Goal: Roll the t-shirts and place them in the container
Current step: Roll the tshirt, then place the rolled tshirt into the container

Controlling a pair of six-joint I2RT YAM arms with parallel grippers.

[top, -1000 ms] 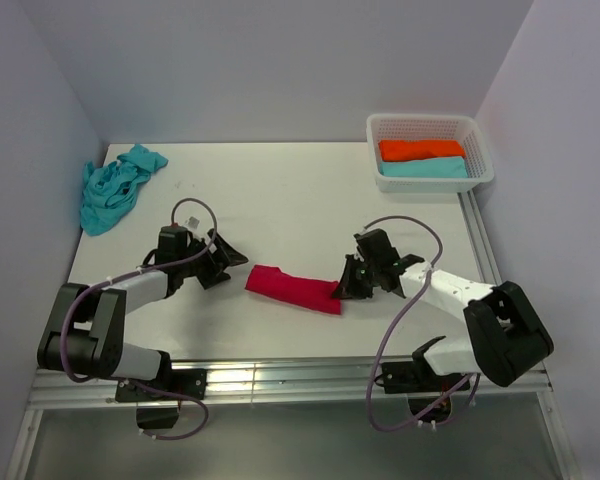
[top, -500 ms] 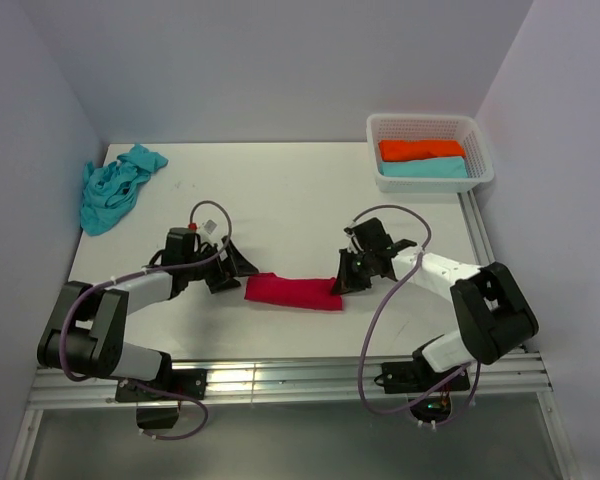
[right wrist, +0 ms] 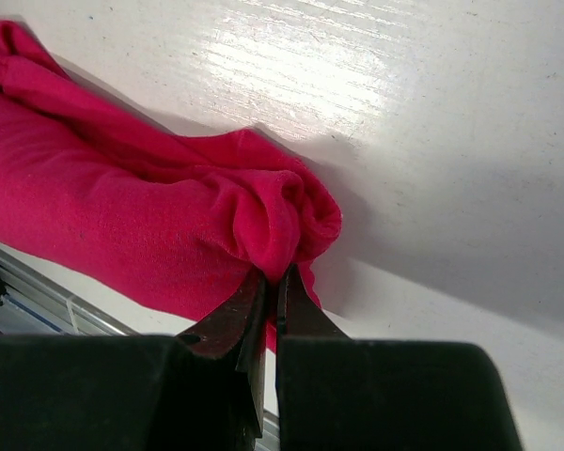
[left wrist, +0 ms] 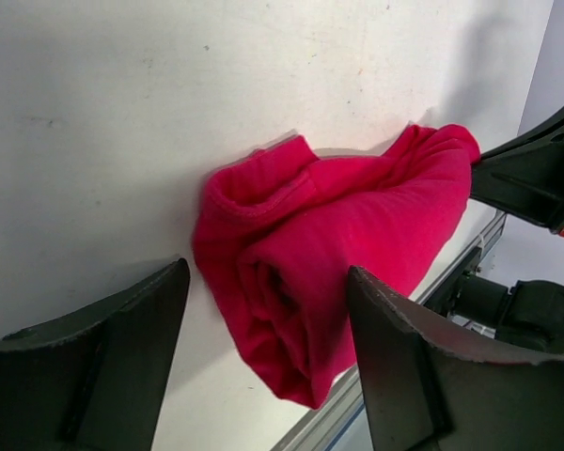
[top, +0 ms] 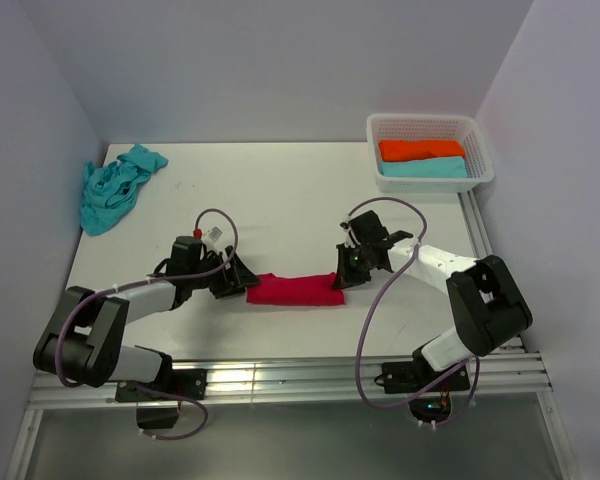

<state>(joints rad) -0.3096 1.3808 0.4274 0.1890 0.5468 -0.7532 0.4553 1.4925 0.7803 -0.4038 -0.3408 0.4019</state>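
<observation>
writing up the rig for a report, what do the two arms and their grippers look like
The left arm and right arm have white link shells and chunky black joints. The left gripper and right gripper are black, with two tapering fingers. A mauve-grey cable loops loosely along each arm.

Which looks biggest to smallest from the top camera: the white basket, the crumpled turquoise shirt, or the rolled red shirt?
1. white basket
2. crumpled turquoise shirt
3. rolled red shirt
</observation>
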